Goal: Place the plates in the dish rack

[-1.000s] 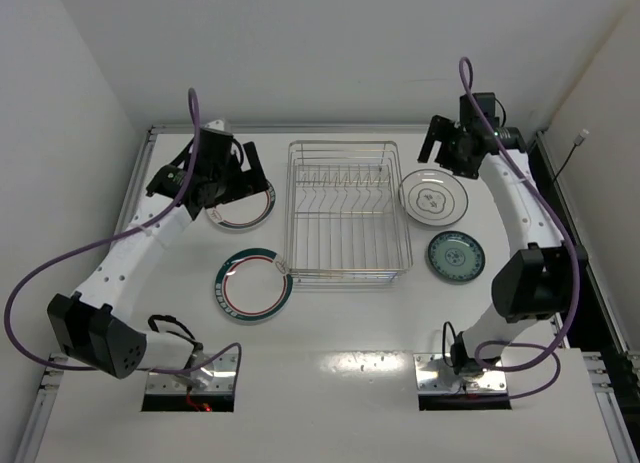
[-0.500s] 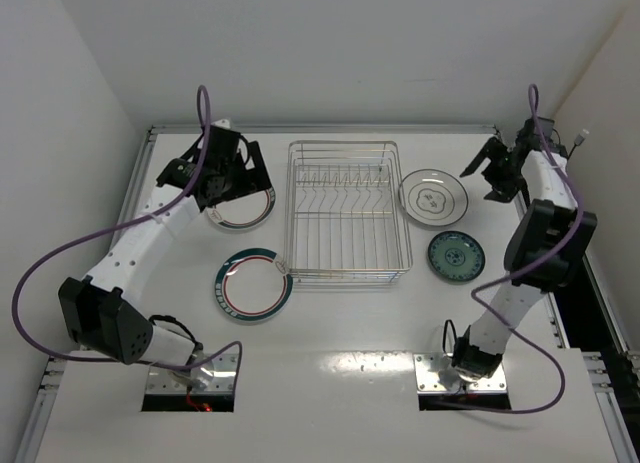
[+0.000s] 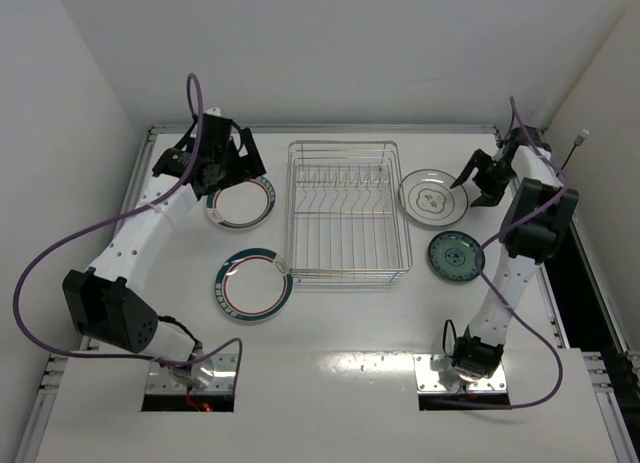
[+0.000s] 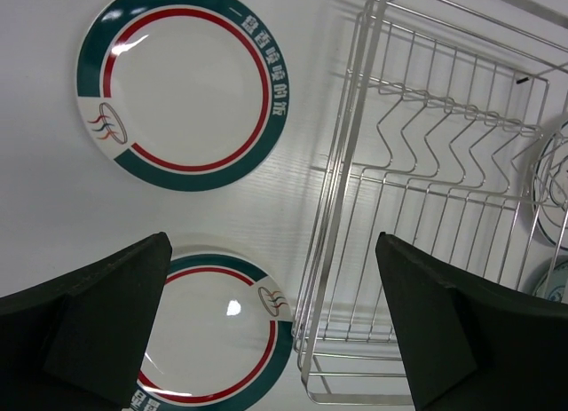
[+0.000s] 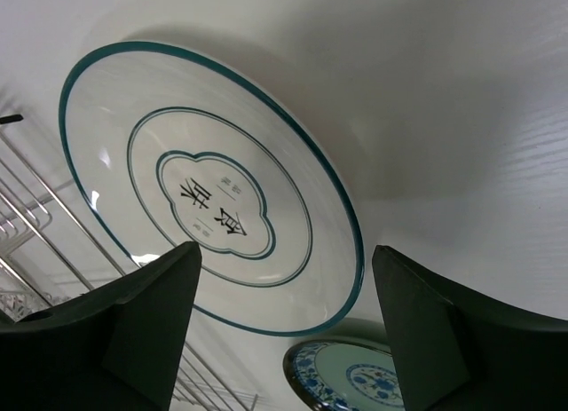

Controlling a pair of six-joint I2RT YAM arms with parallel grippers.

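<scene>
Starting nearest the bases: the near green-rimmed plate [image 3: 253, 285] and small teal plate [image 3: 456, 255] lie flat on the tabletop [image 3: 340, 333], left & right of the dish rack [image 3: 348, 274], both unmoved, and the rack is empty. Further back, the left gripper [image 3: 248, 161] has pulled back a bit and hangs by the far side of the far green-rimmed plate [image 3: 241, 204], jaws spread w/ nothing in them. The right gripper [image 3: 472, 187], which swung out wide a sec ago, is back at the right edge of the grey-rimmed plate [image 3: 433, 197], jaws spread, empty, so all 4 plates are still to load and prob. both arms are lining up first picks.
</scene>
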